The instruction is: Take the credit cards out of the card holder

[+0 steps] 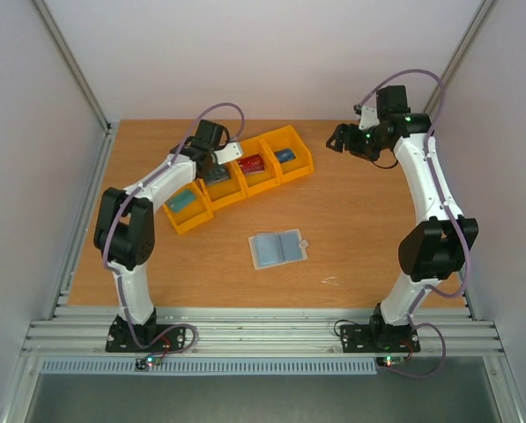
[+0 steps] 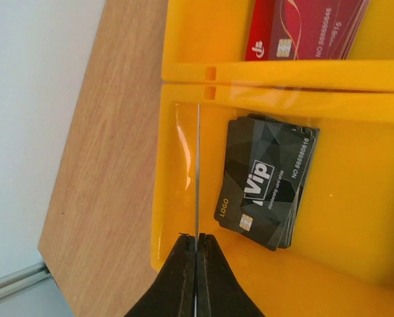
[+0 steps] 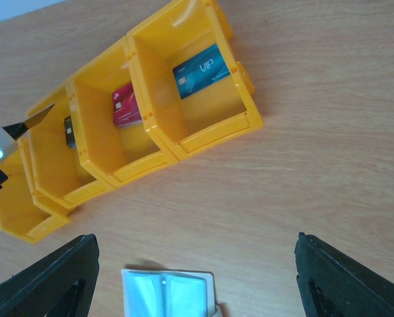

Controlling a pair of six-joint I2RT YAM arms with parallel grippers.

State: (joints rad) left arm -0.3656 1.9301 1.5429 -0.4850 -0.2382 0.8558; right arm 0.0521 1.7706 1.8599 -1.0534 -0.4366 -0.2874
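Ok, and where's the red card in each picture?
Top external: the red card lies in the third yellow bin from the left.
Left wrist: the red card is at the top edge, one bin above the black card.
Right wrist: the red card is upper left, in the second bin from the right.
Shared landmark: the black card, always in the bin next door.

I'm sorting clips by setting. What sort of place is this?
Probably a robotics lab test cell: a wooden table enclosed by plain white panels, the left arm and right arm bolted to aluminium rails at its near edge, and yellow bins holding cards.
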